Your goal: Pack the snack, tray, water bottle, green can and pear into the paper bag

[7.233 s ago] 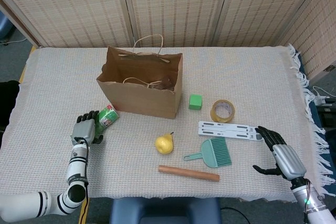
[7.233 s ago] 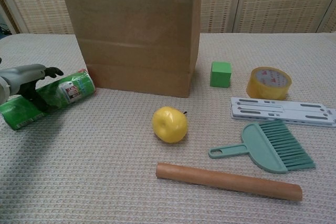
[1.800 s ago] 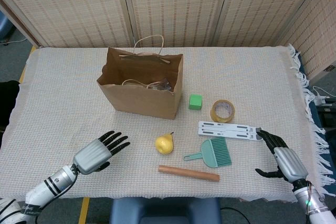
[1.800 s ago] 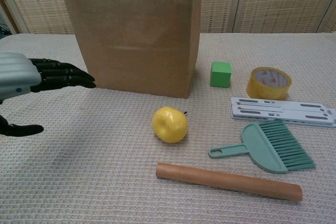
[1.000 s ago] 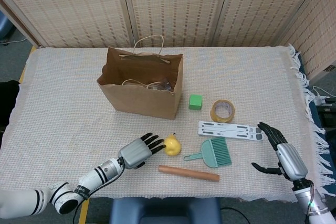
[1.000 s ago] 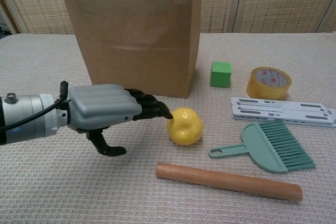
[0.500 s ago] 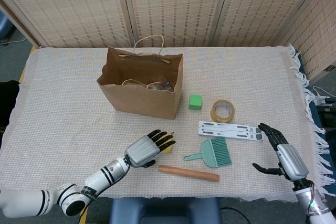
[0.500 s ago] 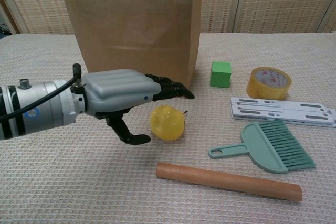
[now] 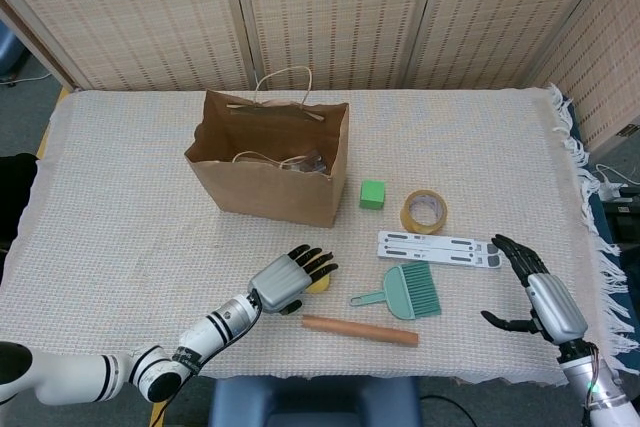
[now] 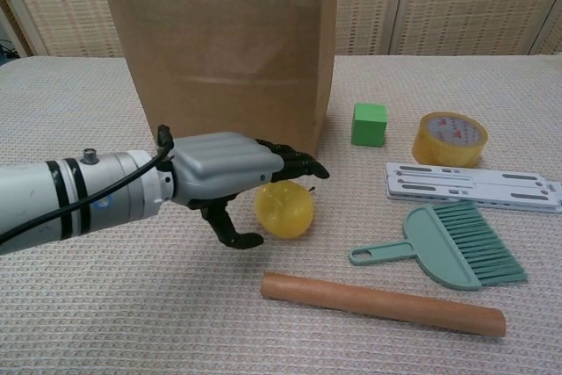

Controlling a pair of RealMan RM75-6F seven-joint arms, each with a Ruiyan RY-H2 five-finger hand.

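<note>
The brown paper bag point(image 9: 268, 169) stands open-topped beyond the left hand point(image 10: 230, 175) and slightly to its left side, where it stood seven seconds back; the green can that lay beside its near left corner then is gone from the cloth, so it is probably inside already. The left hand, which earlier hung out over the left part of the table, has since swept across and now arches over the yellow pear point(image 10: 284, 209). Its fingers point(image 10: 294, 164) reach over the top of the fruit and the thumb curls low at the near side, not yet closed: the hand is spread, holding nothing. The pear has rocked a little under the approach and sits directly beneath the fingers.

That points to the pear as the item in hand, with closing, lifting and carrying to the bag left to do.

For room, the lane from the pear to the bag is bare cloth. Just nearer than the left hand lies a brown wooden rolling pin point(image 10: 383, 303), and to its right a teal plastic hand brush point(image 10: 457, 248), close enough to be knocked. The right hand point(image 9: 535, 291) rests open far off near the table's right fringe, out of the way.
</note>
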